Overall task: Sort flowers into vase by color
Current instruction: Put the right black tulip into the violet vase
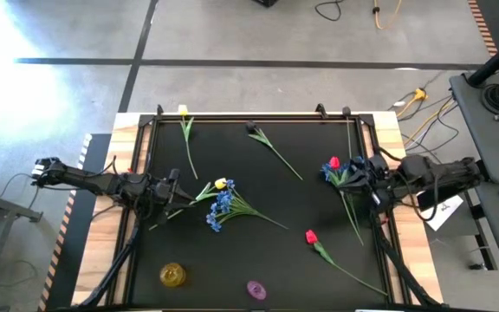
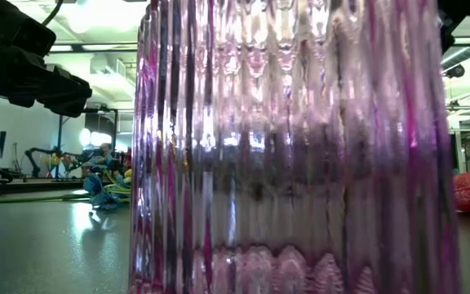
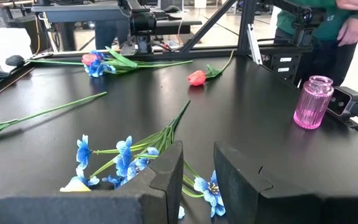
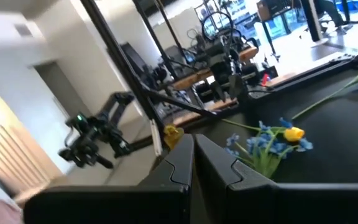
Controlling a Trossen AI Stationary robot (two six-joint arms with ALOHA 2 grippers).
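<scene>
My left gripper (image 1: 178, 188) (image 3: 197, 177) is open just above the table, its fingers short of the bushy blue spray (image 1: 222, 209) (image 3: 126, 158), which lies flat with a yellow tulip (image 1: 222, 183) beside it. My right gripper (image 1: 359, 173) (image 4: 194, 163) is shut, low over the stems of a red tulip (image 1: 333, 162) (image 3: 91, 59) and a blue spray (image 1: 330, 174) lying together. Another red tulip (image 1: 311, 236) (image 3: 196, 78), a dark bloom (image 1: 252, 130) and a second yellow tulip (image 1: 183, 111) lie loose on the mat. My right gripper is shut right over the stems (image 3: 160, 63) of the red tulip and blue spray, coming from the table's right side. Whether it touches them cannot be told: its own wrist view shows nothing between the fingers, and the flowers lie on the table.
A yellow vase (image 1: 173, 275) and a pink ribbed vase (image 1: 256, 289) (image 3: 312, 102) stand near the table's near edge; the pink vase (image 2: 300, 147) fills the low view. A dark frame (image 1: 249, 116) rims the mat. A person in green (image 3: 319, 25) stands beyond the table.
</scene>
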